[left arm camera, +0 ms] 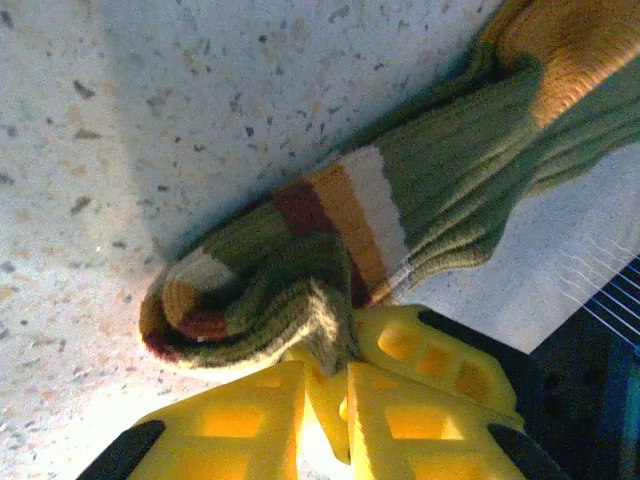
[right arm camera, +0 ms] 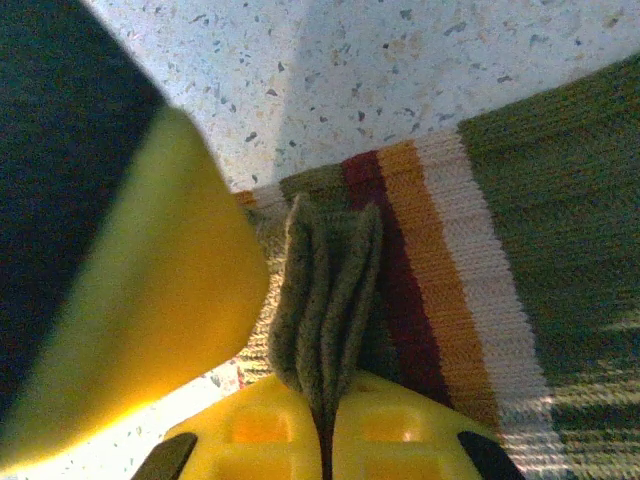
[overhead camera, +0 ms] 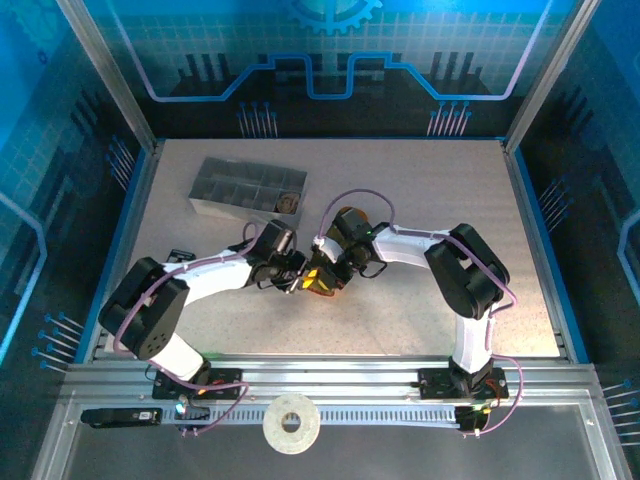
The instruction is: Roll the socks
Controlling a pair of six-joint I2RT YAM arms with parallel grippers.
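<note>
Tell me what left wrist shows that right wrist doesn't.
Left wrist: the sock lengthwise, its rolled end and mustard toe, with the right gripper pinching fabric by the roll. Right wrist: a green fold clamped in the right gripper, and a blurred yellow part beside it. Both: the stripes and the speckled table.

Olive-grn sock (left arm camera: 450, 190) w/ mustard toe, cream/orange/maroon stripes; yellow left gripper (left arm camera: 325, 385); speckled beige table (overhead camera: 420, 200); grey tray (overhead camera: 225, 208)

Pretty cramped: left hand (overhead camera: 298, 281) and right hand (overhead camera: 338, 272) sit nose to nose on the green sock (left arm camera: 450, 190), grey tray (overhead camera: 245, 188) blocks their 11 o'clock, and the counter (overhead camera: 450, 190) is bare from 12 to 2 o'clock.
</note>
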